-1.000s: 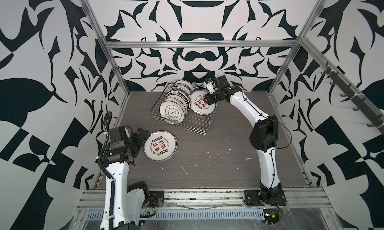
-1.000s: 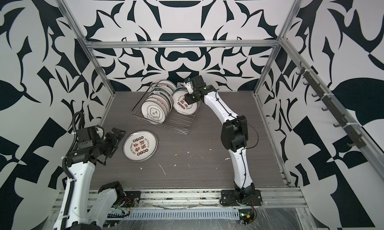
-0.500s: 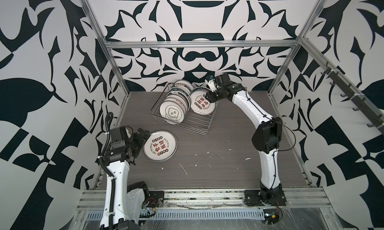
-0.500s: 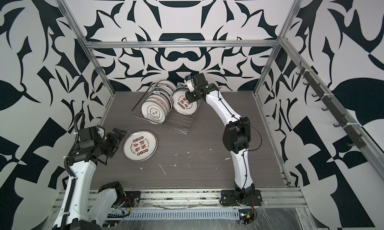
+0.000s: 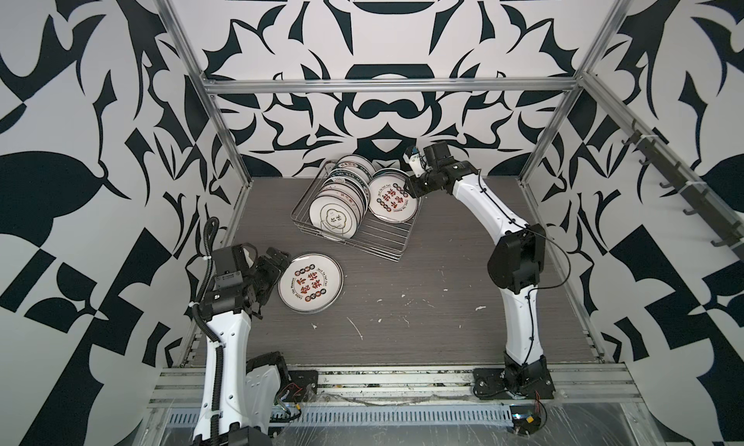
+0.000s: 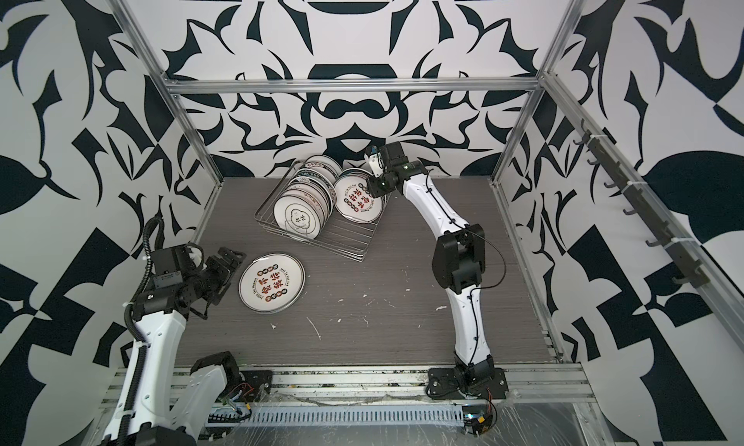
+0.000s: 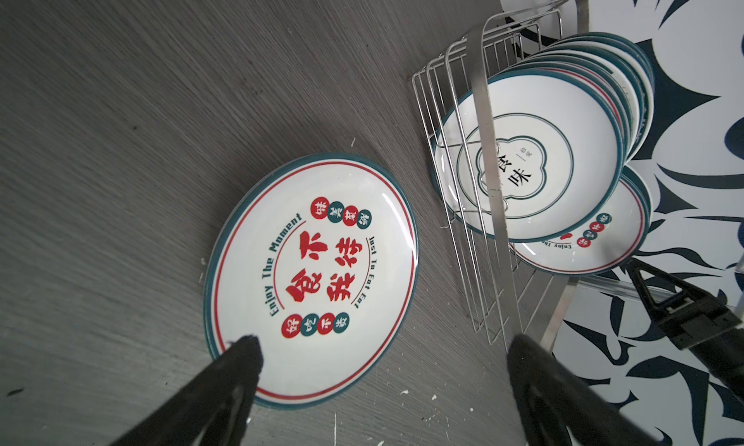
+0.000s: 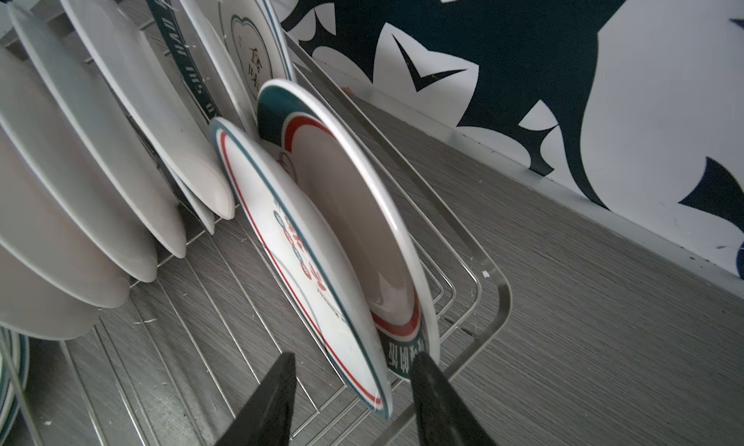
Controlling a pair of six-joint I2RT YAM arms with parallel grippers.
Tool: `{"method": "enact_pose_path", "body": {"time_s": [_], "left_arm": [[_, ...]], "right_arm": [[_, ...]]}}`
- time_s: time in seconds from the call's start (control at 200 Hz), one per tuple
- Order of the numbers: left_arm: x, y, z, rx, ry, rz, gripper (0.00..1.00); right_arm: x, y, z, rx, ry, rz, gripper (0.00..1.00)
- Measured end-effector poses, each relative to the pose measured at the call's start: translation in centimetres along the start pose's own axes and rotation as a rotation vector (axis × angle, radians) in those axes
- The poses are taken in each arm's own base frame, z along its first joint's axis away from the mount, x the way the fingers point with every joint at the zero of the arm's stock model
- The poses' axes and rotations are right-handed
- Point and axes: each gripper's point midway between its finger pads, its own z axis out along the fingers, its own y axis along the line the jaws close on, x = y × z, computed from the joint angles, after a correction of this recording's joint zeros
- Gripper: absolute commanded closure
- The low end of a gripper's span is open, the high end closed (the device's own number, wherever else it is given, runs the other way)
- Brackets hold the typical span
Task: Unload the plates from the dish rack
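The dish rack (image 5: 349, 247) (image 6: 322, 247) (image 8: 499, 303) stands at the back of the table with several plates on edge in two rows. My right gripper (image 5: 410, 187) (image 6: 373, 188) (image 8: 356, 391) is open at the rack's right row. Its fingers straddle the rim of the red-lettered front plate (image 5: 391, 200) (image 6: 358, 201) (image 8: 306, 271), with a gap showing on one side. A teal-banded plate (image 8: 362, 206) leans just behind it. Another red-lettered plate (image 5: 311, 283) (image 6: 272, 283) (image 7: 314, 279) lies flat on the table. My left gripper (image 5: 274, 275) (image 6: 230, 271) (image 7: 384, 347) is open beside it, holding nothing.
A white plate with a black character (image 5: 335, 219) (image 7: 531, 162) fronts the rack's left row. The patterned back wall (image 8: 604, 81) runs close behind the rack. Metal frame posts (image 5: 225, 134) stand at the table's corners. Small white scraps (image 5: 356, 327) dot the grey tabletop.
My right arm has shifted slightly toward the back wall, its elbow swinging right, with the gripper staying at the front plate's rim. The left arm and the flat plate have not moved.
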Motion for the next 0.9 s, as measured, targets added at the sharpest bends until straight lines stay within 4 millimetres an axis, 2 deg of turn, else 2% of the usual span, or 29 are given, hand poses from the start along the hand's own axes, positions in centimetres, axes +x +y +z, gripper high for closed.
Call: {"method": "enact_pose_path", "body": {"time_s": [0.28,0.55,0.9], "left_arm": [[0.2,0.3,0.6,-0.004,0.016,-0.008,0.01],[0.4,0.7,0.9,-0.011,0.022,-0.011,0.01],[0.4,0.8,0.9,-0.012,0.023,-0.011,0.01]], "right_arm": [[0.1,0.7,0.5,-0.042,-0.001,0.020,0.53],[0.0,0.8,0.7,-0.068,-0.010,0.034,0.62],[2.2,0.4,3.7,-0.080,0.050,0.040,0.71]]}}
